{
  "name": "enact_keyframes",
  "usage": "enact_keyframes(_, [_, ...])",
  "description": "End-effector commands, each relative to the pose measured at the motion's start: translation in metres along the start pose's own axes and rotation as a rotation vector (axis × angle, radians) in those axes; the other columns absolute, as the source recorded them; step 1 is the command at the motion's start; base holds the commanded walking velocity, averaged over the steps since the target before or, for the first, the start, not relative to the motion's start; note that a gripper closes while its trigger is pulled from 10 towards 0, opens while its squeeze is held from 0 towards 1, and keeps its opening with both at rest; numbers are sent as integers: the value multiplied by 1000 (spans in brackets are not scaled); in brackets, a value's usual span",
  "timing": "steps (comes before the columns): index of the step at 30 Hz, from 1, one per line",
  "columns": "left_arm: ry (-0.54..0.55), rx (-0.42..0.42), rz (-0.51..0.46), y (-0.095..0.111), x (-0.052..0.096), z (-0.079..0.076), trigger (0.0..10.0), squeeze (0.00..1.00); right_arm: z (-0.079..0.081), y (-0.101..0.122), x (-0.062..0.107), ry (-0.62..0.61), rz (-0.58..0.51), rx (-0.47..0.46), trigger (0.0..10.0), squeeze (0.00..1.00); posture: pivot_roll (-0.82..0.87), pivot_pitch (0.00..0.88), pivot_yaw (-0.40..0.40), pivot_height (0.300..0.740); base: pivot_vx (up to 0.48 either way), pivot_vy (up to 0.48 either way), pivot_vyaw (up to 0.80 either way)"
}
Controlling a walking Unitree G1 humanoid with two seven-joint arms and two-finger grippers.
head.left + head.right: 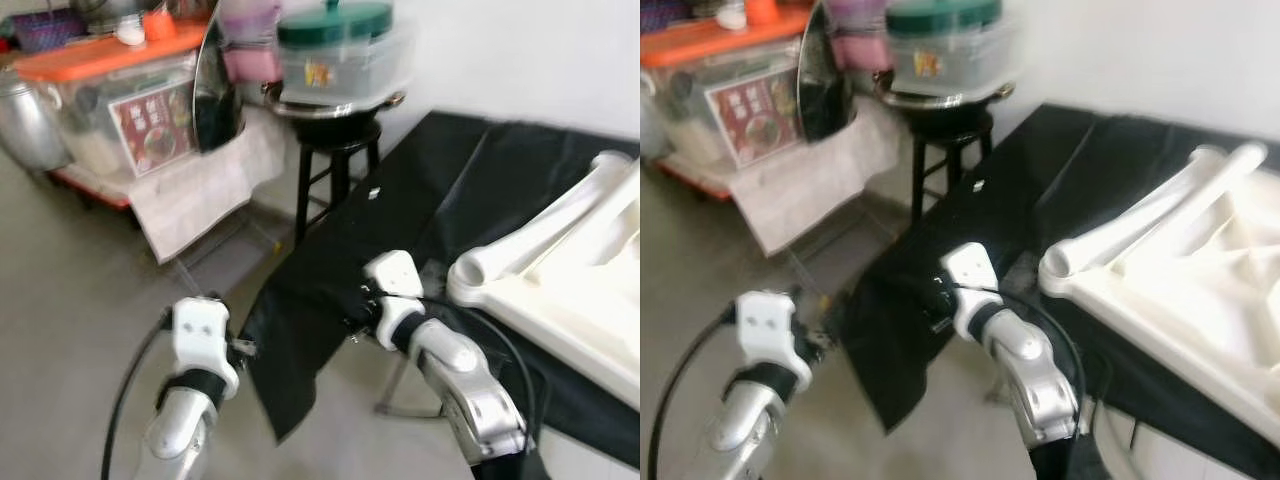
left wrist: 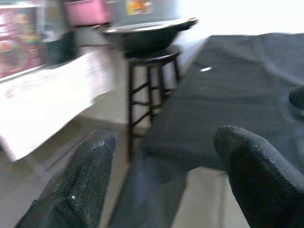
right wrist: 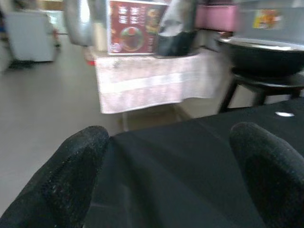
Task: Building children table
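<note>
Black cloth [image 1: 400, 215] is draped over a low surface; the white table top [image 1: 560, 290] lies upturned on it, leg [image 1: 545, 225] attached. Left gripper [image 2: 161, 185] and right gripper [image 3: 175, 180] are held wide, empty, at the cloth's edge. Stool [image 1: 335, 165] stands beyond the cloth; bare floor [image 1: 70, 290] beside it.

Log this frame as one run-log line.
left gripper: open, empty, off the black cloth's edge | right gripper: open, empty, over cloth | white table: upside down on cloth, untouched
</note>
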State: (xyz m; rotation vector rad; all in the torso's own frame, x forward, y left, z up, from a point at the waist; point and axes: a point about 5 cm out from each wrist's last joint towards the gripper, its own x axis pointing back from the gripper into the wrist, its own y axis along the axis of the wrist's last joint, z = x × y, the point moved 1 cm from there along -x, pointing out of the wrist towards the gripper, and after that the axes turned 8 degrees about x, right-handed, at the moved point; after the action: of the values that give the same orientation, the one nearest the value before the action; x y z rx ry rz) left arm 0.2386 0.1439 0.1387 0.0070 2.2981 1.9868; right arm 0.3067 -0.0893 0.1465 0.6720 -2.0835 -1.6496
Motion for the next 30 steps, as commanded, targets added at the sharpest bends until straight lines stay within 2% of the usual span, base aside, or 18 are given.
enact_keyframes(1, [23, -19, 14, -3, 1, 7, 10000, 0, 9, -2, -3, 33, -5, -24, 10000, 0, -73, 10, 54, 740, 0, 0, -800])
enact_keyframes(7, [25, 14, 19, -4, -1, 9, 10000, 0, 9, -1, -4, 37, -10, -30, 10000, 0, -73, 9, 53, 740, 0, 0, -800])
enact_keyframes(22, [17, 13, 35, -7, -12, 9, 10000, 0, 6, -4, -7, 37, -4, -28, 10000, 0, -77, 0, 50, 740, 0, 0, -800])
enact_keyframes(30, [15, 8, 38, -8, -13, 8, 10000, 0, 6, -4, -7, 36, -3, -26, 10000, 0, -75, 0, 50, 740, 0, 0, -800])
